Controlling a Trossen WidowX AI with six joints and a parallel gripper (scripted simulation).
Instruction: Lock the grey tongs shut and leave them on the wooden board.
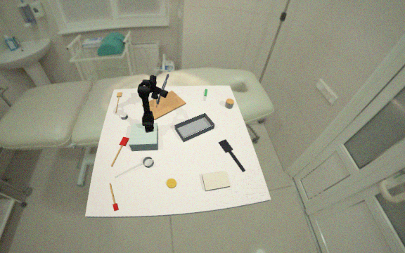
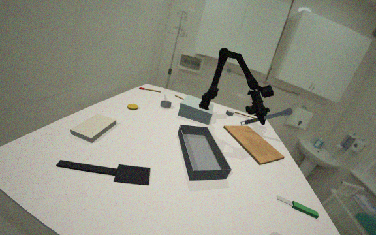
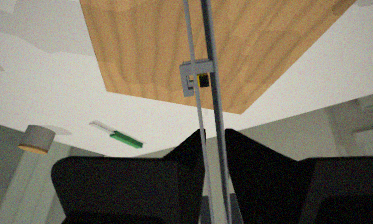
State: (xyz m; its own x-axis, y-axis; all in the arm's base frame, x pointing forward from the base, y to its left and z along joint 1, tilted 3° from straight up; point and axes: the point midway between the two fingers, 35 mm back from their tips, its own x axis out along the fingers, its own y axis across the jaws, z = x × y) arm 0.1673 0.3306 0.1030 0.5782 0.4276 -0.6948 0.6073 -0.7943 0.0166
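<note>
The grey tongs (image 1: 165, 82) (image 2: 279, 114) (image 3: 218, 110) are off the table, tilted, with the broad tip end higher and the end with the small bracket lower. My gripper (image 2: 262, 119) (image 3: 214, 135) is shut on them, across both arms. The arms run close together, with a narrow gap between them in the wrist view. A bracket with a yellow and black part inside shows beyond the fingers. I cannot tell whether the lock is engaged. The wooden board (image 1: 175, 104) (image 2: 256, 145) (image 3: 137, 40) lies below the tongs. The roasting tin (image 1: 199, 133) (image 2: 209, 175) is empty.
A green-handled knife (image 1: 205, 93) (image 2: 305, 209) (image 3: 126, 139) and a grey pot (image 1: 229, 104) (image 3: 38, 137) are beyond the board. A black spatula (image 1: 235, 158) (image 2: 132, 174), a cream block (image 1: 216, 180) (image 2: 94, 126) and a yellow disc (image 1: 171, 183) (image 2: 132, 106) lie elsewhere.
</note>
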